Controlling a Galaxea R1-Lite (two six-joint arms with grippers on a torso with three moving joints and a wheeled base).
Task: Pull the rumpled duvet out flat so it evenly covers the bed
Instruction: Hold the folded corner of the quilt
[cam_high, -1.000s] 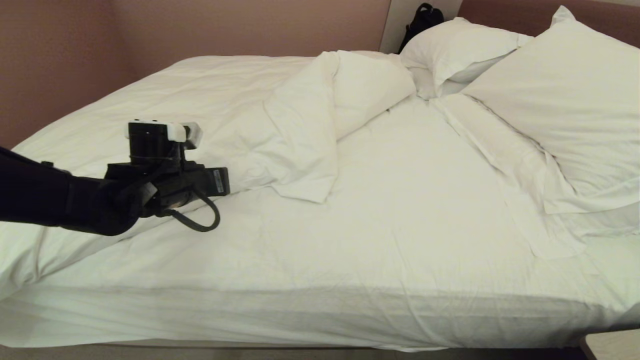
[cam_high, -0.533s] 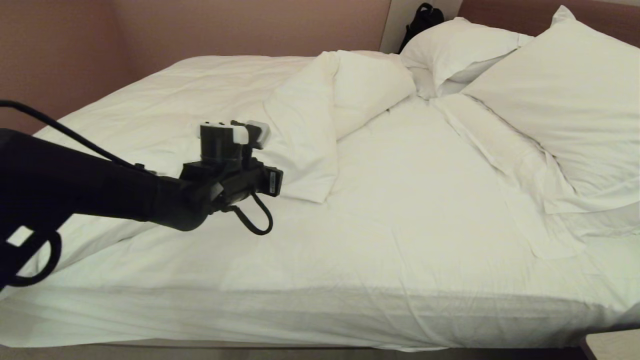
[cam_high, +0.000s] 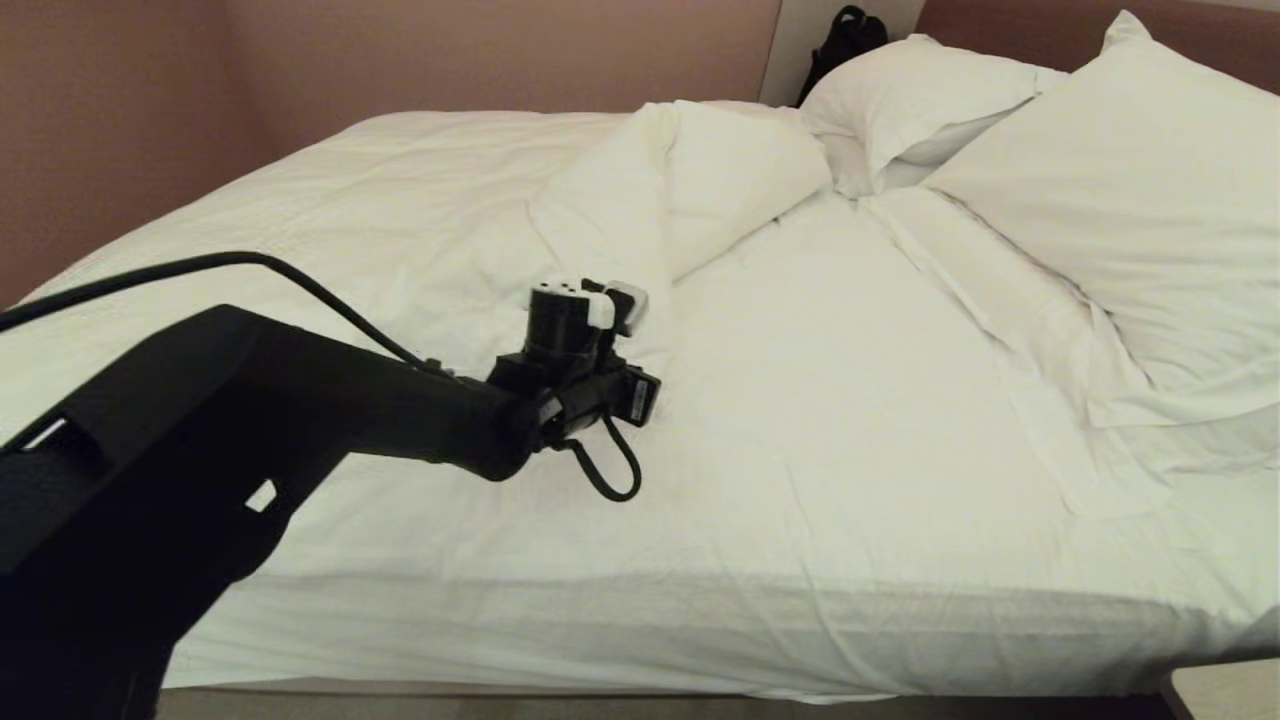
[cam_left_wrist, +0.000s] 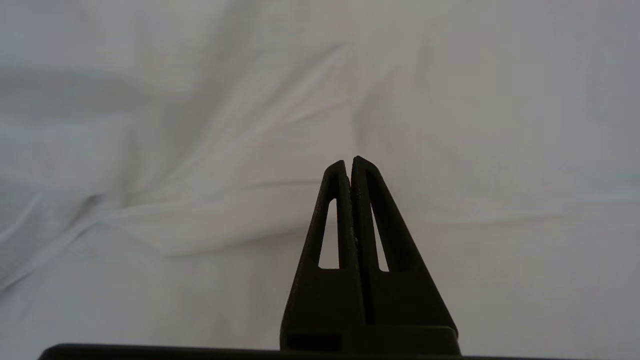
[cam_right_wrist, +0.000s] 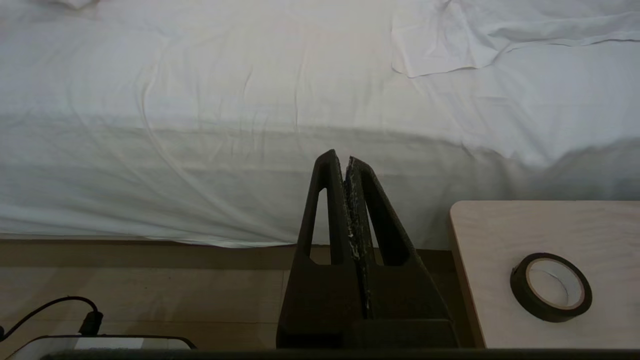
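The white duvet (cam_high: 350, 200) covers the left half of the bed (cam_high: 850, 420). Its corner (cam_high: 610, 230) is folded back on itself, leaving the sheet bare on the right. My left gripper (cam_left_wrist: 348, 162) hangs shut and empty just above the folded flap's near edge (cam_left_wrist: 225, 220). In the head view that arm's wrist (cam_high: 585, 345) sits over the flap's lower corner and the fingers are hidden behind it. My right gripper (cam_right_wrist: 345, 160) is shut on nothing, parked low beside the bed's near side (cam_right_wrist: 200, 165).
Two plump pillows (cam_high: 920, 90) (cam_high: 1130, 200) lie at the head end on the right, a black bag (cam_high: 845, 40) behind them. A pale wooden table (cam_right_wrist: 500, 240) with a tape roll (cam_right_wrist: 550, 286) stands by the bed. A cable and white device (cam_right_wrist: 90, 342) lie on the floor.
My left arm has swung right across the duvet, from its left part to the folded-back corner. Its gripper stayed shut. The duvet has not moved.
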